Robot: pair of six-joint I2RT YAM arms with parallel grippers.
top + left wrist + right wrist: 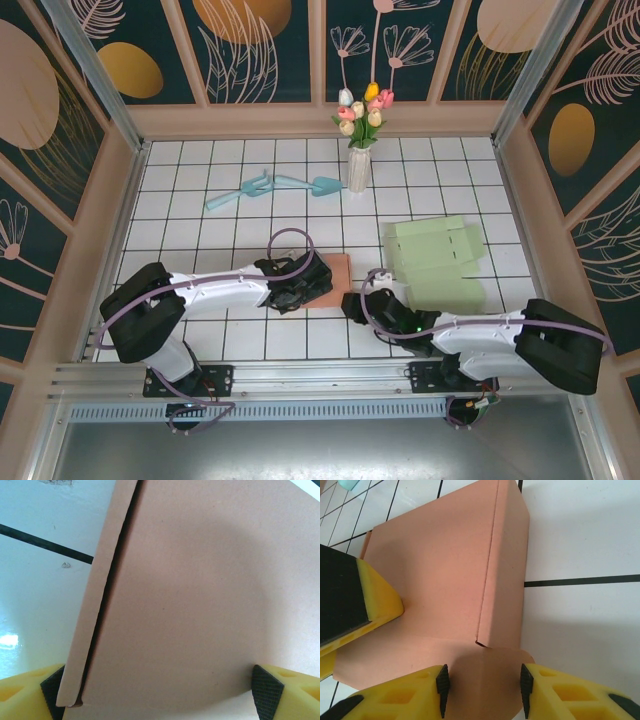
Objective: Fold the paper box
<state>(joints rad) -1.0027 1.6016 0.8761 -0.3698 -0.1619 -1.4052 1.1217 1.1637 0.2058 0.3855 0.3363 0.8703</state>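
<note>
box: pink paper box (pixel 335 277) mid-table (pixel 200 220), between both arms | left gripper (pixel 160 695): spread wide, fingertips (pixel 380 607) down on the box's top panel, clamping nothing | right gripper (pixel 483 685): about half open, fingers either side above the rounded flap at the box's near right edge, not pinching it | green cardboard sheets (pixel 435 262): right of the box, apart

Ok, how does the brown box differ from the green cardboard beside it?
The brown box is pinkish brown; the green cardboard is pale green. The brown box has a side folded up, while the green cardboard seems to lie flat. The left pincer and right pincer are both at the brown box; the green cardboard lies to the side, unheld. Both rest on the tiled table.
</note>
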